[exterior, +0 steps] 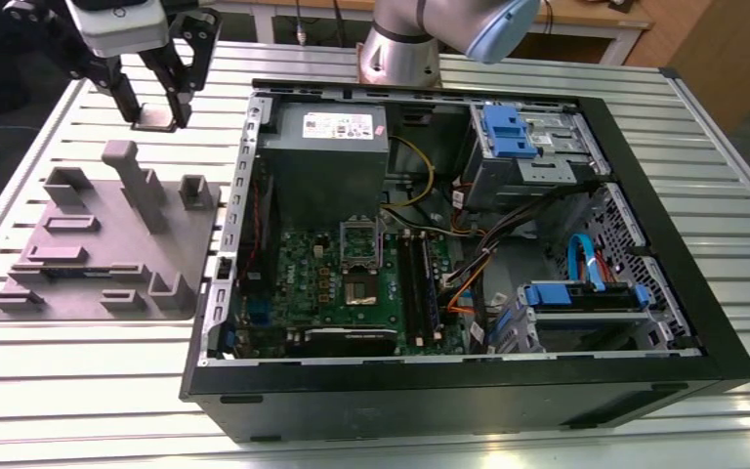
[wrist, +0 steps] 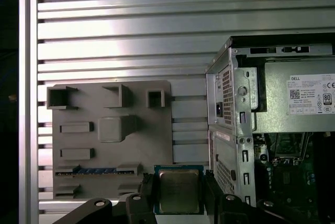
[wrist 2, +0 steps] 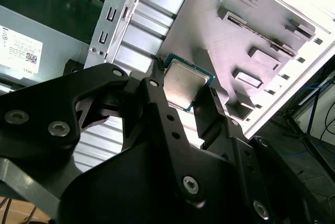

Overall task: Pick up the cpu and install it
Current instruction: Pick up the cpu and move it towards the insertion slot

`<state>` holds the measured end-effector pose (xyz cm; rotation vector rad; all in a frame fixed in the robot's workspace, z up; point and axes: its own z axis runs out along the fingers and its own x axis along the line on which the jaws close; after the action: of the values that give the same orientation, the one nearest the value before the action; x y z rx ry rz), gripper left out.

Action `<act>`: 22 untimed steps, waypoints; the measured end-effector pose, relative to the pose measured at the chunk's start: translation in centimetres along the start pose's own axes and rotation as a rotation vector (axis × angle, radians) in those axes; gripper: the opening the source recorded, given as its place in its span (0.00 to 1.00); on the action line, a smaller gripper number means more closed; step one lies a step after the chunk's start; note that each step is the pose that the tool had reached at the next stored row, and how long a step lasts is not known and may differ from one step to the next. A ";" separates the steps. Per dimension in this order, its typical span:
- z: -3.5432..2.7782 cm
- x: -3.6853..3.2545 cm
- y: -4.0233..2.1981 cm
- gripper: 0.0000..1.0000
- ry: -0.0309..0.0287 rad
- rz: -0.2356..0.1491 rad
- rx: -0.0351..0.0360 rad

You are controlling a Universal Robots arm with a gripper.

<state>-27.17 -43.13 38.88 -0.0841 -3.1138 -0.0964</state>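
Observation:
The cpu (wrist 2: 184, 84) is a small flat square chip with a silvery top and a green rim, held between the two black fingers (wrist 2: 157, 85) of my gripper (wrist 2: 184, 80), which is shut on it. In the exterior view the gripper (exterior: 155, 115) hangs with the cpu (exterior: 156, 121) above the slatted table, behind the grey fixture plate (exterior: 108, 244) and to the exterior view's left of the open computer case (exterior: 479, 391). In the first wrist view the cpu (wrist: 179, 190) sits level between the fingers (wrist: 146, 188). The motherboard's open socket (exterior: 358, 264) lies inside the case.
The grey fixture plate (wrist: 112, 130) carries several raised blocks and slots. Inside the case are a grey power supply box (exterior: 327, 147), blue drive brackets (exterior: 506, 127) and loose cables (exterior: 479, 264). The case wall (wrist: 230, 130) stands beside the gripper. The arm's base (exterior: 401, 49) is behind the case.

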 end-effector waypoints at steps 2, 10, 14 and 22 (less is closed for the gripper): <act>0.00 -0.07 0.00 0.47 0.0000 0.000 0.0000; 0.00 -0.36 0.02 0.47 -0.0001 0.000 -0.0001; -0.01 -0.55 0.03 0.47 -0.0001 0.000 -0.0001; -0.02 -0.87 0.04 0.47 -0.0001 0.000 0.0000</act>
<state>-26.30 -43.13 38.88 -0.0842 -3.1138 -0.0964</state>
